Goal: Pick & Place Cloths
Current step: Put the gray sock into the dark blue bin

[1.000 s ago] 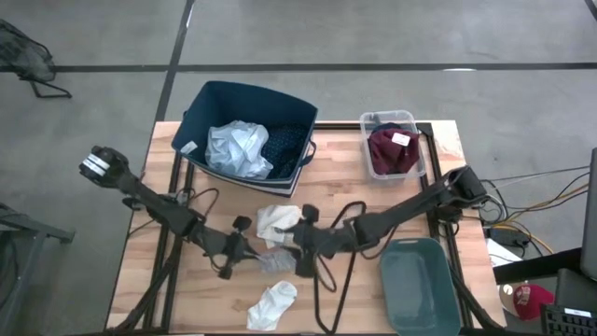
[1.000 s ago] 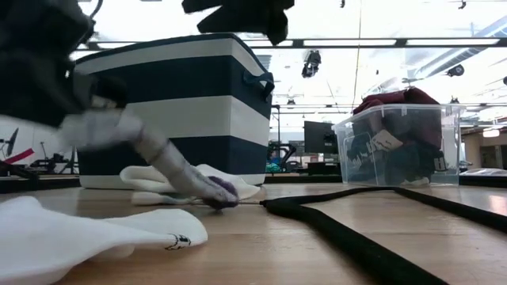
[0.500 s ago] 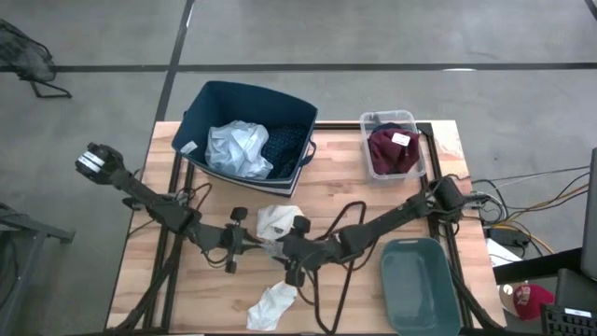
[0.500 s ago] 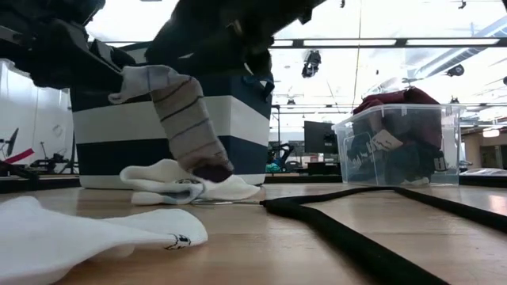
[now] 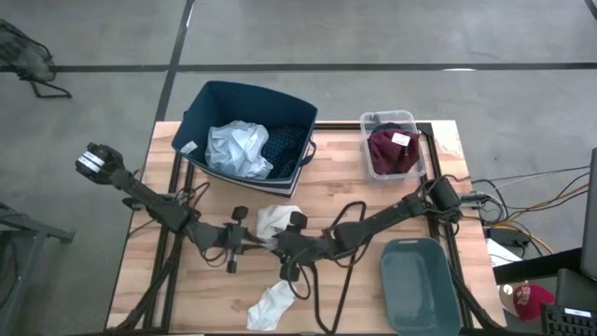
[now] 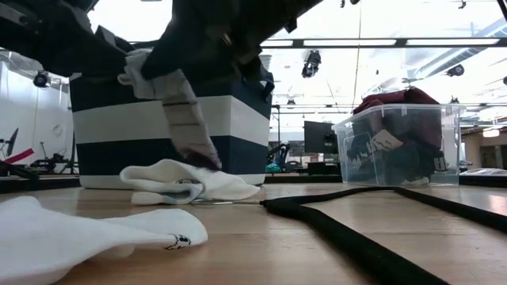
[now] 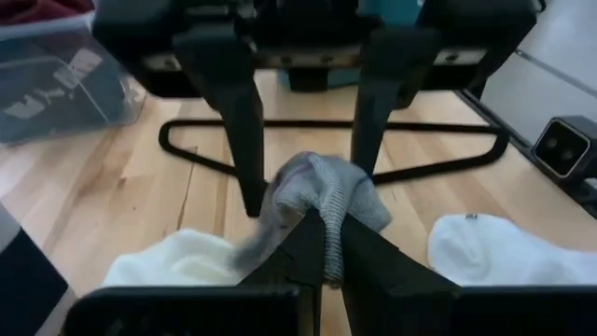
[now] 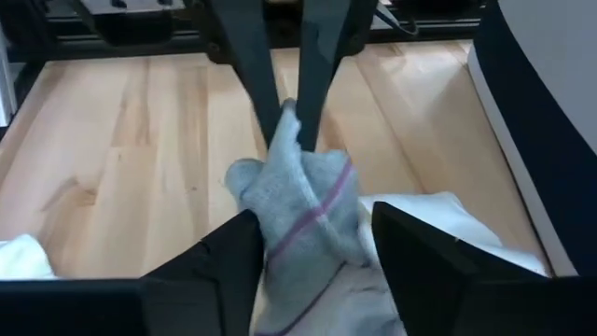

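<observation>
From above, both arms meet over the middle of the counter (image 5: 373,191). The left end effector (image 5: 254,241) and the right end effector (image 5: 278,246) face each other, almost touching, with a grey sock (image 5: 266,245) between them. A white sock (image 5: 276,219) lies just behind them, and a second white sock (image 5: 271,304) lies near the front edge. The navy bin (image 5: 211,101) at the rear left corner holds a pale blue shirt (image 5: 237,149) and a navy patterned piece (image 5: 286,142). A clear tub (image 5: 413,123) at the rear right holds a maroon piece (image 5: 392,151). A teal tray (image 5: 422,285) sits at the front right corner, and a black hanger (image 5: 347,271) lies beside it.

From counter height, the grey sock (image 6: 186,119) hangs lifted off the counter, its toe just above the white sock (image 6: 186,182); the bin (image 6: 230,119) stands behind.

In the left wrist view, the left end effector (image 7: 326,247) is clenched on the grey sock (image 7: 322,196), while the right arm's two fingers (image 7: 373,103) stand spread on either side of it.

In the right wrist view, the right end effector (image 8: 312,252) is released, its fingers wide apart around the sock (image 8: 303,210), which the opposing fingers (image 8: 322,65) pinch at its top.
</observation>
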Controlling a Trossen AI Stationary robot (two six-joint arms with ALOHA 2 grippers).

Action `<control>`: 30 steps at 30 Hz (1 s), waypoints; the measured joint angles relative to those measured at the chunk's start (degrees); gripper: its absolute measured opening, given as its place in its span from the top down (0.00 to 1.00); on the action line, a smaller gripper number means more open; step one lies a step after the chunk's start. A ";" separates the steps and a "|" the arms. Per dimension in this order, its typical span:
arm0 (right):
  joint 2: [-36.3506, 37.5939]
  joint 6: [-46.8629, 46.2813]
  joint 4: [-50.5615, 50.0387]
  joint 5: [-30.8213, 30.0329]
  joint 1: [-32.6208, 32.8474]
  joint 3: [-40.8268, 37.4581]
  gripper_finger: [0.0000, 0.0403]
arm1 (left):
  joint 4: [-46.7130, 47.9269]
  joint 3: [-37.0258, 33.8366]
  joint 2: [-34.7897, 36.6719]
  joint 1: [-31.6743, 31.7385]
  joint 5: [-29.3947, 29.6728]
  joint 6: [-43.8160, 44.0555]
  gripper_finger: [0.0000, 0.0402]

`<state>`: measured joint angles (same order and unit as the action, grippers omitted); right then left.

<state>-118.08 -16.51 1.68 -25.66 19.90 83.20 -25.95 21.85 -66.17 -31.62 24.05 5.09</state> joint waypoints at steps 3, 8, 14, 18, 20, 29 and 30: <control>0.00 0.00 -0.34 0.03 0.09 -0.02 0.59 | -1.18 -0.03 0.00 0.00 -0.06 -1.10 0.93; 0.17 -0.96 -1.96 0.18 0.11 -0.07 0.76 | -1.10 -0.24 0.00 -0.04 -0.15 0.42 0.93; 0.84 -3.43 -5.25 0.40 0.09 -0.06 0.95 | -1.10 -0.39 0.00 -0.04 -0.15 2.07 0.92; 2.77 -7.25 -14.75 0.42 0.11 2.55 0.97 | -0.53 -0.46 0.02 0.00 -0.11 3.96 0.89; 4.18 -9.36 -19.42 0.20 0.37 4.33 0.97 | -0.11 -0.48 0.02 -0.03 -0.32 4.65 0.86; 10.02 -22.51 -40.69 0.82 3.06 10.57 0.97 | 1.31 -0.57 -0.18 -0.09 -0.37 5.95 0.70; 10.62 -25.18 -43.80 0.98 3.75 11.55 0.97 | 1.69 -0.57 -0.31 -0.09 -0.37 5.95 0.69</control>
<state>-107.46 -41.69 -42.12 -24.68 23.65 94.75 -24.26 21.28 -66.48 -31.70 23.68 11.04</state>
